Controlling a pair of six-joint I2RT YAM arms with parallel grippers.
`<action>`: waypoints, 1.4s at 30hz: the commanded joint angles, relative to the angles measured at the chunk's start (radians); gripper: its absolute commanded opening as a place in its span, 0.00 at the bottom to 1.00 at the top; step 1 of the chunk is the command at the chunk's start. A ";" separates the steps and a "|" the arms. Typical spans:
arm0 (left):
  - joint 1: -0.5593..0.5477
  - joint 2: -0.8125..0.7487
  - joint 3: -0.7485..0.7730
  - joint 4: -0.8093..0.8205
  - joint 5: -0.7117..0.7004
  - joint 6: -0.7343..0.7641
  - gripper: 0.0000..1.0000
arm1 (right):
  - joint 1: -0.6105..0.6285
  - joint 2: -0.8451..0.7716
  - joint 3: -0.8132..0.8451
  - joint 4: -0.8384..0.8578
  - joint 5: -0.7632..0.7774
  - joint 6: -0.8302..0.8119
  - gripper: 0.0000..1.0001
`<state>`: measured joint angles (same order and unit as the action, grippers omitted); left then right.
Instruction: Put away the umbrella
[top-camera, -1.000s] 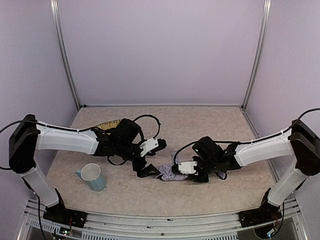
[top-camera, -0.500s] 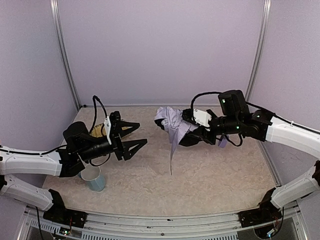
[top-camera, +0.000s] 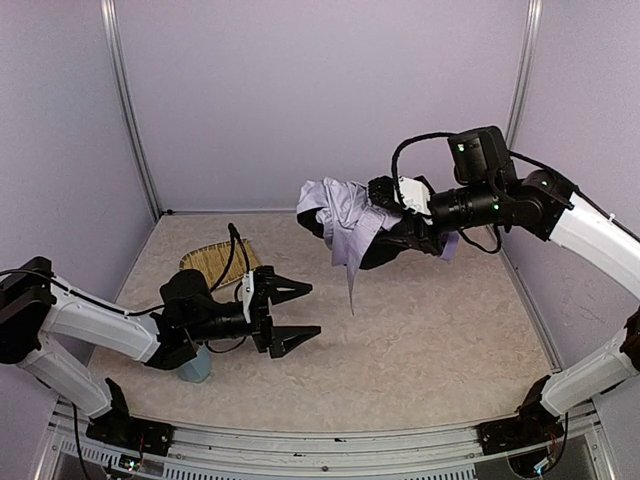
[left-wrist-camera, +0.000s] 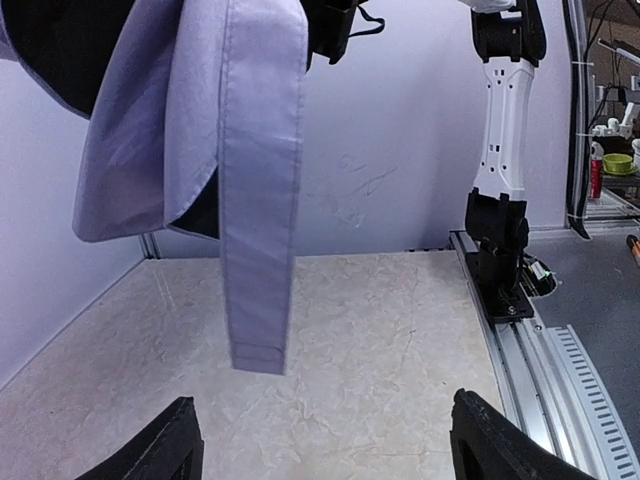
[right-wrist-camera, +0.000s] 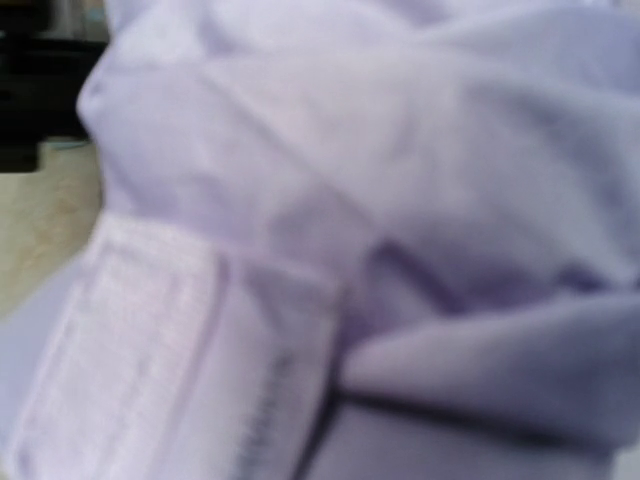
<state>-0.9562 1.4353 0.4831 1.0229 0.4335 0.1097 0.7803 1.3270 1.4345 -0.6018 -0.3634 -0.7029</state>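
Two fingers of the left gripper (top-camera: 312, 310) stand wide apart at seven o'clock, aimed at the umbrella (top-camera: 340, 215), likely ready to catch its strap (left-wrist-camera: 262, 200). Toward one o'clock the right gripper (top-camera: 378, 222), clamped in the fabric, holds it aloft. The left wrist view shows that strap plainly, a sliver from above.
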 joint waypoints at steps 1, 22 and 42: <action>0.002 0.042 0.067 0.090 0.077 0.025 0.83 | 0.020 0.016 0.089 -0.057 -0.073 -0.080 0.00; -0.016 0.245 0.204 0.140 0.308 0.009 0.56 | 0.055 0.048 0.143 -0.047 -0.112 -0.133 0.00; -0.010 0.200 0.290 -0.112 0.424 0.136 0.51 | 0.059 0.041 0.182 -0.049 -0.213 -0.173 0.00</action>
<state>-0.9607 1.6707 0.7567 0.9901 0.8005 0.1932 0.8295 1.3872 1.5837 -0.7063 -0.5629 -0.8635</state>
